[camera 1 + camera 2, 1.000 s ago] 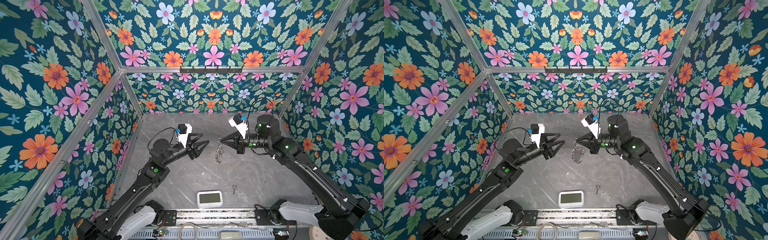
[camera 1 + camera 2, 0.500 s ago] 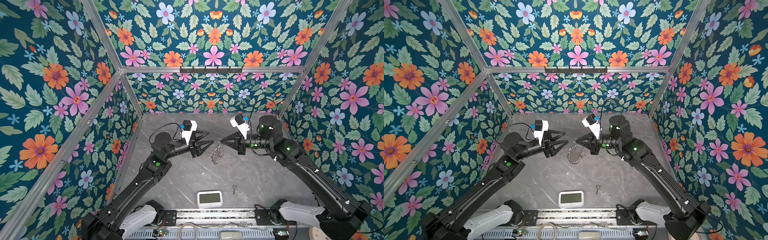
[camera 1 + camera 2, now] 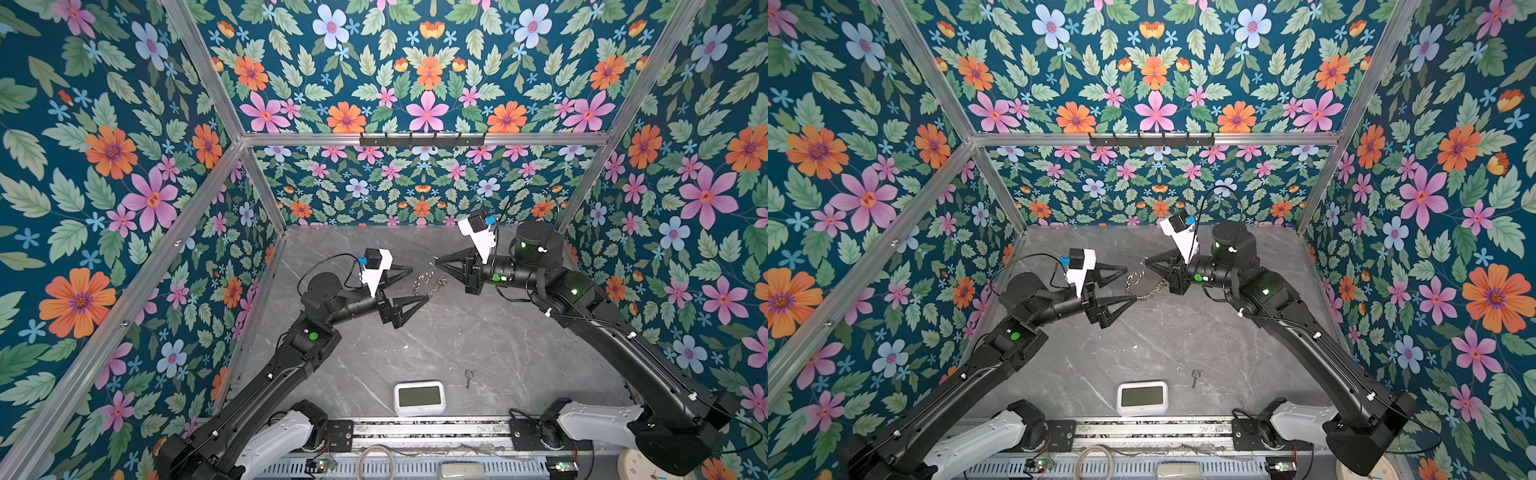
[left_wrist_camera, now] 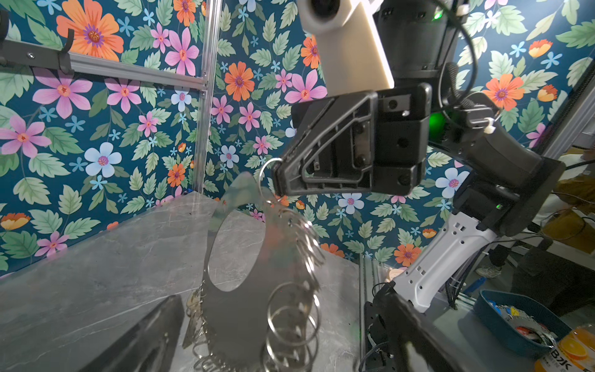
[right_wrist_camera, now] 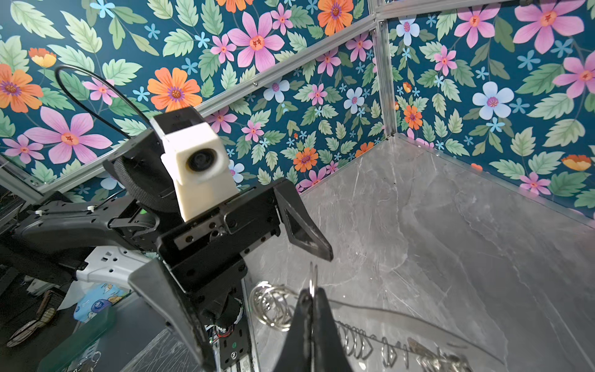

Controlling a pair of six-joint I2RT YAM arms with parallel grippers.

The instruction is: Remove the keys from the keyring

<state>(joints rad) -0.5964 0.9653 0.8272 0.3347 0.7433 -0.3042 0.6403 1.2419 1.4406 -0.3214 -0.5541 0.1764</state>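
I clamp the translucent grey C-shaped keyring (image 4: 238,309) in the right gripper (image 3: 436,261); the left gripper (image 3: 419,284) gapes and must next pinch the keyring.

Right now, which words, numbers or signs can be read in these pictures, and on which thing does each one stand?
"B水", partly cut off and uncertain: on the orange packet beyond the table, in the left wrist view.
Clock: screen blank, no digits.
Blue packet: cartoon print only; any text is too blurred.
Key: too small to read.
Nothing else shows text.
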